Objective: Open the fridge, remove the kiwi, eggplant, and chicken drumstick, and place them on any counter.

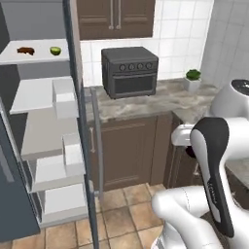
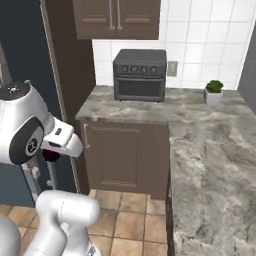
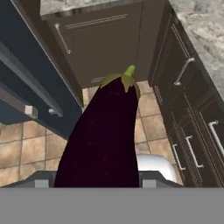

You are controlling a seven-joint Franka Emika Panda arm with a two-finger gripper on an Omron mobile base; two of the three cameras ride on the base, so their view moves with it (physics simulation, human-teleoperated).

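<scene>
Eggplant (image 3: 103, 131), one, seemingly in jaws

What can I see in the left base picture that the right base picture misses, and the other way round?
Left base picture only: the open fridge's white shelves, with the chicken drumstick and the kiwi on the top one. Right base picture only: a long stretch of counter running toward the camera. Both share the toaster oven, the small potted plant and the tiled floor.

No readable text, label, brand or number is found on any surface. The knobs on the toaster oven (image 1: 130, 71) are left unmarked, and the marks along the robot's dark arm link are too small to be read.
</scene>
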